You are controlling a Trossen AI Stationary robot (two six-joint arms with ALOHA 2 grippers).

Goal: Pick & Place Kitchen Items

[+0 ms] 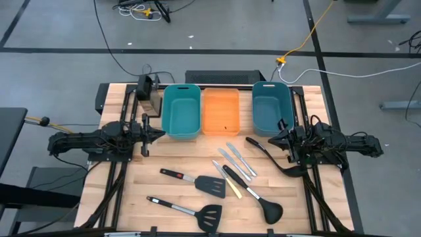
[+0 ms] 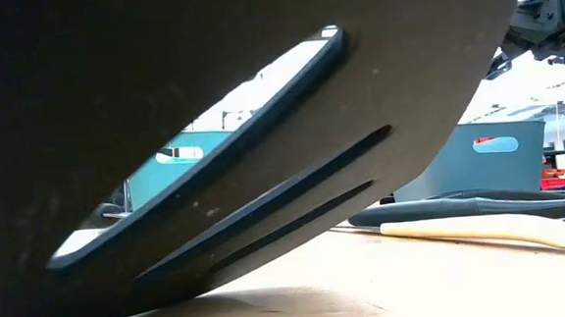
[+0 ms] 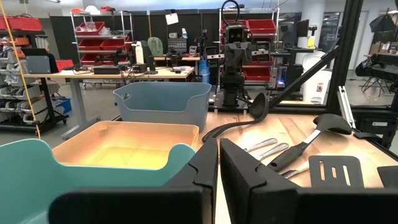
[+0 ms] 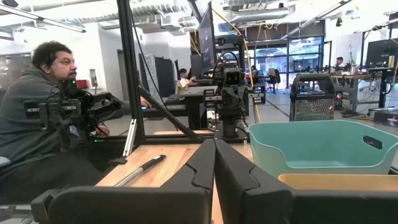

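Both arms wait at the table's sides; the left gripper (image 1: 160, 133) and right gripper (image 1: 272, 139) are closed, holding nothing.

Two black slotted spatulas lie flat on the tabletop, one (image 1: 196, 181) with its red-marked handle pointing left, the other (image 1: 187, 210) nearer the front edge. One black ladle (image 1: 254, 195) lies diagonally with its bowl at the front right, and a second ladle (image 1: 273, 157) curves along the right side. Silver table knives (image 1: 235, 160) lie slanted between them, with a yellowish-handled knife just beside the first ladle's handle.
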